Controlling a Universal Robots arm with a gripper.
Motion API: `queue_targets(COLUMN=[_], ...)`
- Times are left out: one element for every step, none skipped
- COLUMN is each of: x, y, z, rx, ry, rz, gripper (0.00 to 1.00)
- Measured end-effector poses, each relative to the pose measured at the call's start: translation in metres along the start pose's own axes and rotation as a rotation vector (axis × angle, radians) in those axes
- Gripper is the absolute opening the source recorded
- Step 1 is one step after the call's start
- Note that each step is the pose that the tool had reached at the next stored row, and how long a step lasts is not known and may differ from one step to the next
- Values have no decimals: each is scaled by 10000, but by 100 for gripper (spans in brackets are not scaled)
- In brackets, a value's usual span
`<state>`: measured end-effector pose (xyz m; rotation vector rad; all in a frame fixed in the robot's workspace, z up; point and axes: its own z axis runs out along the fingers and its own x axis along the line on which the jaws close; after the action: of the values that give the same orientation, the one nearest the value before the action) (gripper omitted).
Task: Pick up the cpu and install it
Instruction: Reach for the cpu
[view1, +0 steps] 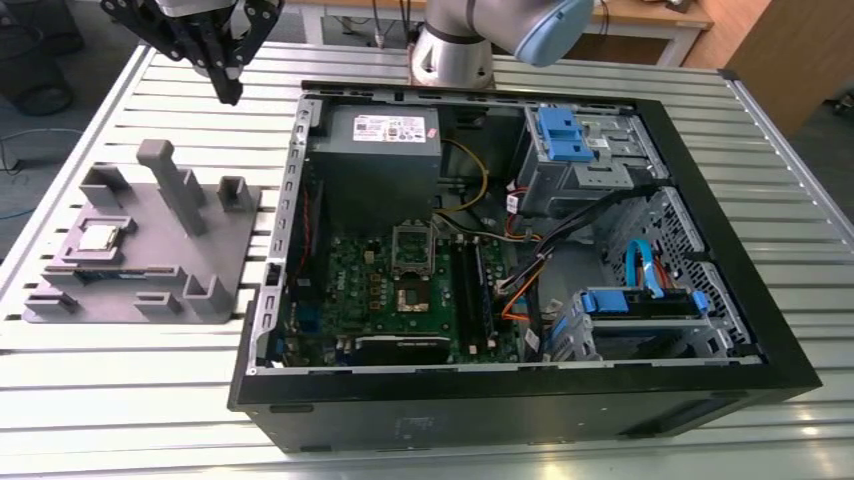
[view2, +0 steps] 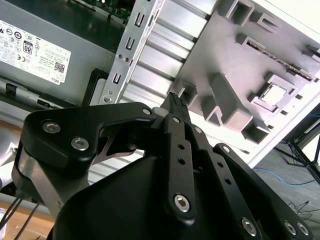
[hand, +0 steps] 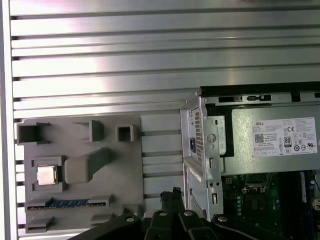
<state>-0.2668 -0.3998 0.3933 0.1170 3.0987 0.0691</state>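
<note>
A: The arm's black linkage gripper (view1: 230, 90) hangs above the ribbed aluminium table (view1: 134, 400). It is just off the big grey plastic block with upright posts (view1: 234, 245), on the block's side that faces the open black computer case (view1: 534, 400).

B: And the fingers?

A: Pressed together tip to tip in both wrist views, with nothing pinched between them.

B: So where's the chip?

A: The small flat square cpu with the pale silvery top (view1: 96, 237) lies flat in a square pocket of that block. It is toward the block's end away from the case, well apart from the gripper.

B: Any writing to go on?

A: A white sticker with barcodes and small print (hand: 285, 137) sits on the grey metal power supply box (hand: 240, 150), in the case beside the block. Any marks on the chip's top are too small to make out.

B: And the board?

A: The green motherboard (view1: 380, 290) lies in the case past the block's case-side edge, carrying its shiny oblong socket frame (view1: 414, 248).
</note>
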Motion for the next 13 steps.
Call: queue_targets(x=[13,13,14,17,20,24,28,34,39,45,52,58,65], y=[-1,-1,-1,-1,-2,-2,-2,-3,-3,-4,-4,-4,-5], z=[0,-1,-1,-1,-1,-1,-1,-2,-2,-2,-2,-3,-3], rx=[0,1,0,0,0,1,1,1,0,0,0,0,0], ry=[0,0,0,0,0,0,0,0,0,-1,0,0,0], rz=[0,0,0,1,1,1,1,0,1,0,0,0,0], gripper=[11,11,11,11,11,11,11,11,11,11,11,11,11])
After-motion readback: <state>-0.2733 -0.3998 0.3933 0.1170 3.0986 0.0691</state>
